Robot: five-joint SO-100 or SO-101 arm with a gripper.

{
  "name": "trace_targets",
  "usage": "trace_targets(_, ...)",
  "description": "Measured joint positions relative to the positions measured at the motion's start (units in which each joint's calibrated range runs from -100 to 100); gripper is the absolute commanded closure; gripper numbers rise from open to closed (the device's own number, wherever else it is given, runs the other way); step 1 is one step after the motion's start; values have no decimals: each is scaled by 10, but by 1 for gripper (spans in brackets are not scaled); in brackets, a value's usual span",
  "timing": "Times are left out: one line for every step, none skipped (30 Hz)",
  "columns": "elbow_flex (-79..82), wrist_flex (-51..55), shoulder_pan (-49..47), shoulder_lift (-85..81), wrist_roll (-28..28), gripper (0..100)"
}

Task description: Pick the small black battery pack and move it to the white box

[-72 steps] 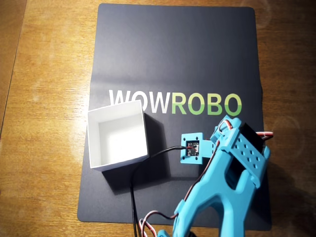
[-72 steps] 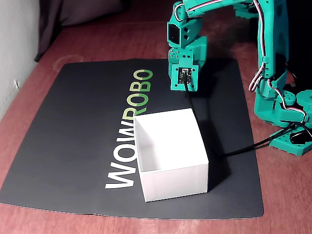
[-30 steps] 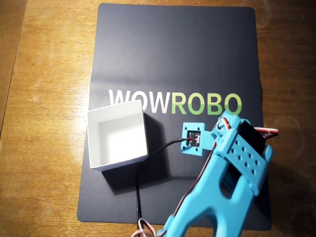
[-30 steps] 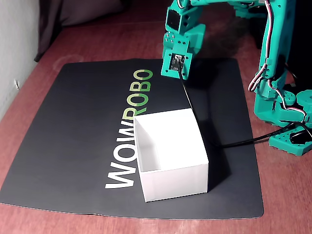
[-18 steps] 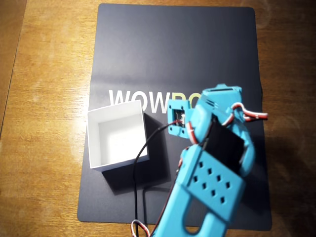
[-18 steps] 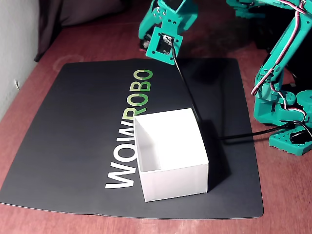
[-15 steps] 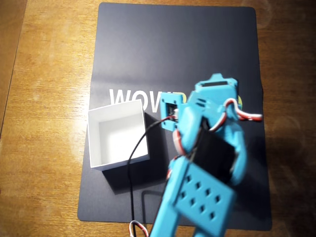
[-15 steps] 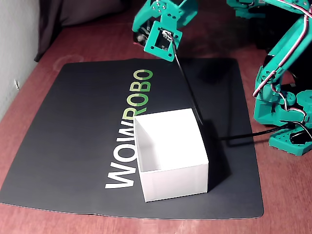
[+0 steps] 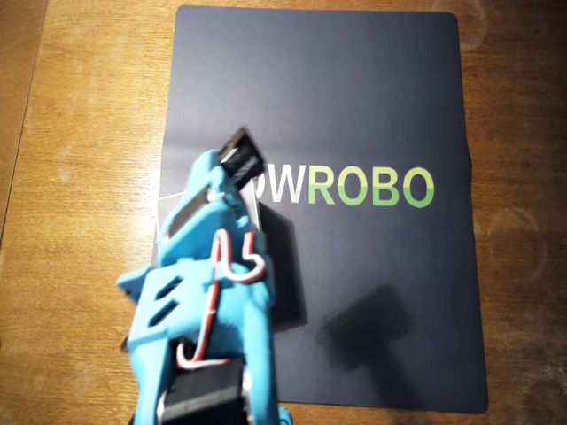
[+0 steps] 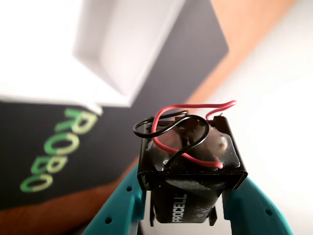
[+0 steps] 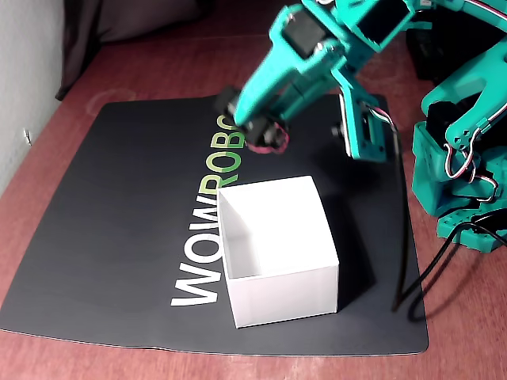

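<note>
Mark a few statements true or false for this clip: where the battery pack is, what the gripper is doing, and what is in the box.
1. The gripper is shut on the battery pack. True.
2. The battery pack lies at the bottom of the white box. False: it is held in the air and the box is empty in the fixed view.
3. Red and black wires loop from the end of the pack in the wrist view. True.
4. The box stands on bare wood, off the black mat. False: it stands on the mat, beside the lettering.
</note>
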Motion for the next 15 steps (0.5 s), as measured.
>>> trace_targets(20, -1, -22, -2, 0, 96)
trace_targets(34, -1, -32, -2, 0, 96)
trace_targets(47, -1, -38, -3, 0, 96)
trace_targets(65, 0, -52, -4, 0, 96)
trace_targets(76, 0, -62, -4, 1, 96)
trace_targets(89, 0, -72, -4, 1, 96)
trace_targets(98, -1, -74, -5, 1, 96)
trace_targets(106, -2, -72, -5, 1, 96)
trace_targets(117, -8, -72, -6, 1, 96)
trace_targets(129, -19, -75, -6, 1, 96)
trace_targets(140, -31, -77, -6, 2, 96)
trace_targets(154, -46, -75, -9, 2, 96)
trace_targets(165, -58, -75, -11, 1, 96)
trace_targets(173, -69, -75, -12, 1, 96)
trace_targets(183, -84, -75, -12, 2, 96)
